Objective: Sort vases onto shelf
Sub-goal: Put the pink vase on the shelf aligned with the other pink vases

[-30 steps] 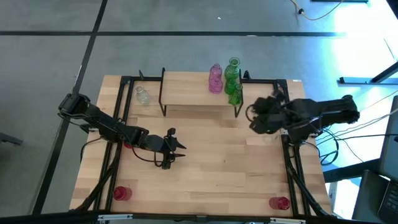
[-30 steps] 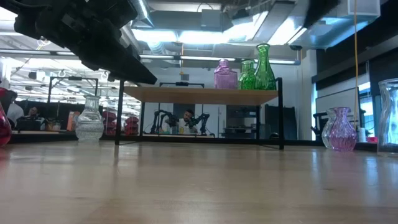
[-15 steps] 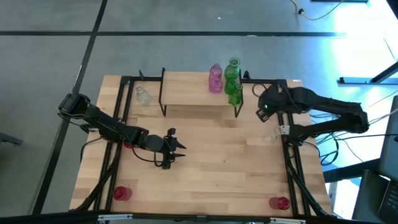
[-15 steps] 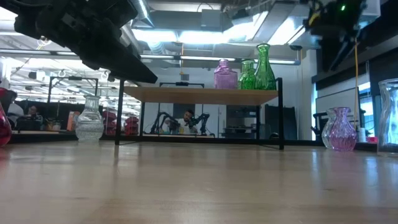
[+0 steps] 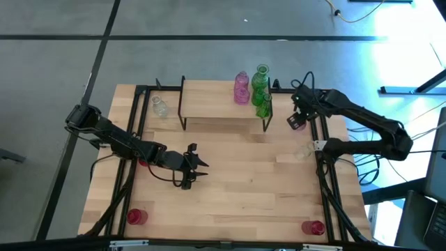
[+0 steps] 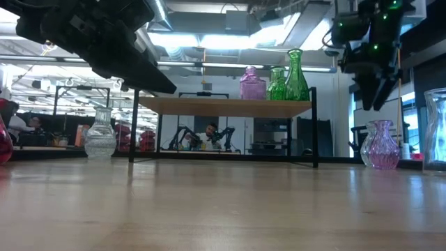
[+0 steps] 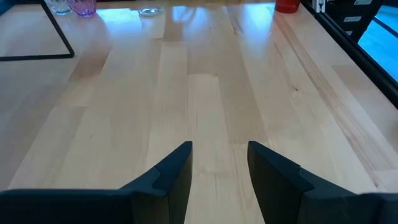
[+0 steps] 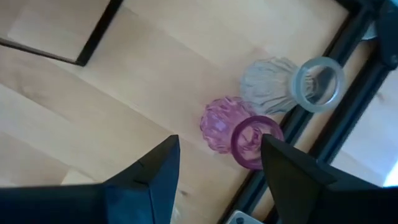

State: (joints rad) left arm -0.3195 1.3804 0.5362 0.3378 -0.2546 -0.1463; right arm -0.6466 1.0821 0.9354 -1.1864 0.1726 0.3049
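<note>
Hovering with fingers spread above the small pink ribbed glass vase (image 8: 227, 127) near the worktop's (image 5: 237, 174) right edge, the right hand (image 8: 217, 165) should pinch its narrow neck gently, since glass seems slippery and fragile.

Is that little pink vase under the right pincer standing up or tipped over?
Standing upright. The pink vase shows its round mouth to the right pincer above it, and the low view shows it standing on its base.

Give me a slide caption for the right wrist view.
Open right gripper above a pink vase and clear vase standing on the table.
</note>
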